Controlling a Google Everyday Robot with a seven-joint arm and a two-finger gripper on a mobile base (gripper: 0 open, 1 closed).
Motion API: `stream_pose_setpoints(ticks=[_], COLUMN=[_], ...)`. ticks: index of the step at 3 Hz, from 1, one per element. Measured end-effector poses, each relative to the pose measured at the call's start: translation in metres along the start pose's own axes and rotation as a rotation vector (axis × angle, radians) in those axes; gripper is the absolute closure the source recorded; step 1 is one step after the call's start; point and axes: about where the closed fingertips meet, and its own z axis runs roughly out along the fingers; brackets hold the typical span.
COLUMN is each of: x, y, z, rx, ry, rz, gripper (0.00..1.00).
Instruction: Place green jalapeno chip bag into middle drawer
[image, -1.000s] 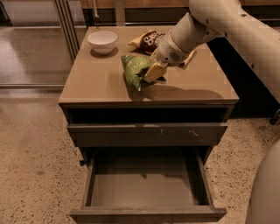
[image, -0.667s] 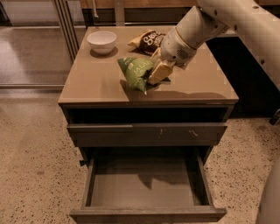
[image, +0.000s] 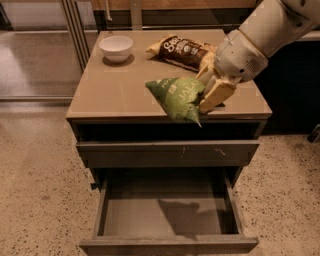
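The green jalapeno chip bag (image: 177, 97) hangs in the air over the front edge of the cabinet top (image: 112, 90), tilted with one corner pointing down. My gripper (image: 210, 95) comes in from the upper right and is shut on the bag's right side. The middle drawer (image: 165, 212) is pulled open below and its flat tray is empty. The bag's shadow falls on the tray floor.
A white bowl (image: 116, 47) stands at the back left of the cabinet top. A dark-brown-and-yellow chip bag (image: 182, 50) lies at the back, behind my gripper. A closed drawer front with pale scratch marks (image: 167, 151) sits above the open drawer. Speckled floor surrounds the cabinet.
My gripper has lifted the green bag off the cabinet top and carried it forward to the front edge. The drawer has not moved.
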Motion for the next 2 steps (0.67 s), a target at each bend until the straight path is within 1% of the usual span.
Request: stream_pose_setpoints(ticks=[1,2], x=[0.0004,-0.0009], y=[-0.0037,-0.0049], z=[0.001,0.0011], rx=[0.01,0.023], ry=[-0.002,0.033], rz=[0.003,0.005], gripper=[1.0,1.0])
